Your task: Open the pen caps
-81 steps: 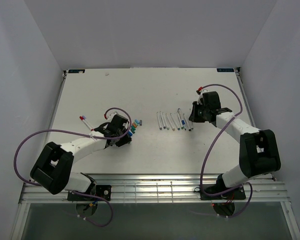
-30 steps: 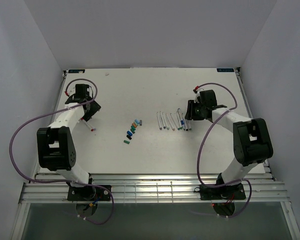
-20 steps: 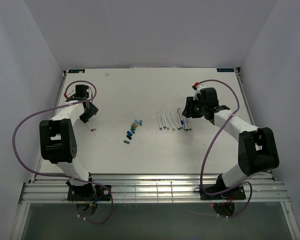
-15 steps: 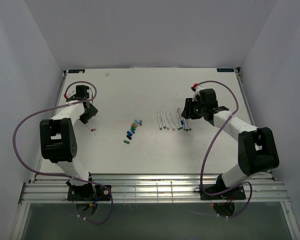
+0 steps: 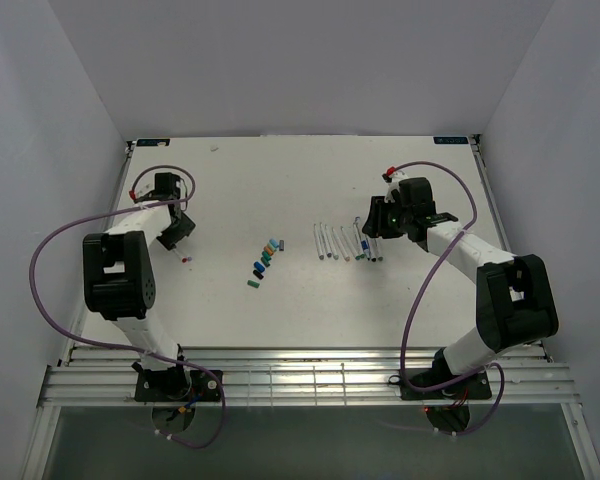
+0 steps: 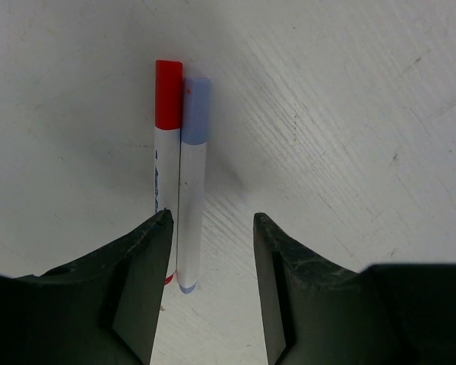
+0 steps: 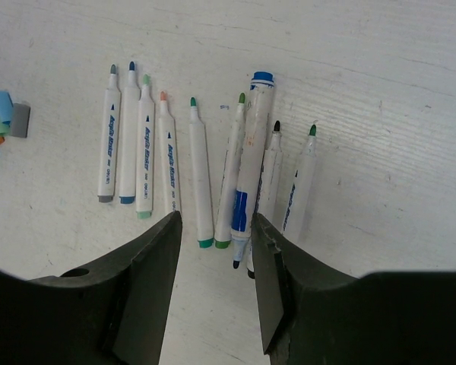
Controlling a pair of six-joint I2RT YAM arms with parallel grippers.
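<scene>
Pale, matte walls (image 5: 300, 60) are seen around a white table (image 5: 280, 180) whose surface is finely grained and lightly scuffed.

Over the far left part of the table, the left claw (image 6: 211, 220) is held with its 2 black, rough-textured fingers (image 6: 140, 281) apart and nothing clamped between them. 2 slim, cylindrical capped pens (image 6: 191, 198) are laid side by side, touching, on the table. They run from ahead of that claw back into its gap. 1 is fitted with a squared red cap (image 6: 168, 104), the other with a rounded pale blue cap (image 6: 195, 110). The red-capped barrel is partly hidden by the finger on the left of the wrist view. The rear end of the other barrel lies just beside that finger, inside the gap.

The right claw (image 7: 216, 220) is likewise held open and empty above a row of uncapped pens (image 7: 200, 175). 8 slim white plastic barrels with printed lettering can be counted, their small coloured nibs pointed away from the claw. Among them 1 thicker marker (image 7: 251, 152), worn and blue-ended, is laid. The rear ends of the middle barrels lie between the jaws, and the rest are fanned to either side.

Loose pen caps (image 5: 263, 260), short blocky plastic pieces in blue, green, teal, orange and grey, are gathered in a slanted line. They lie well to the left of the right claw, between the 2 claws.
</scene>
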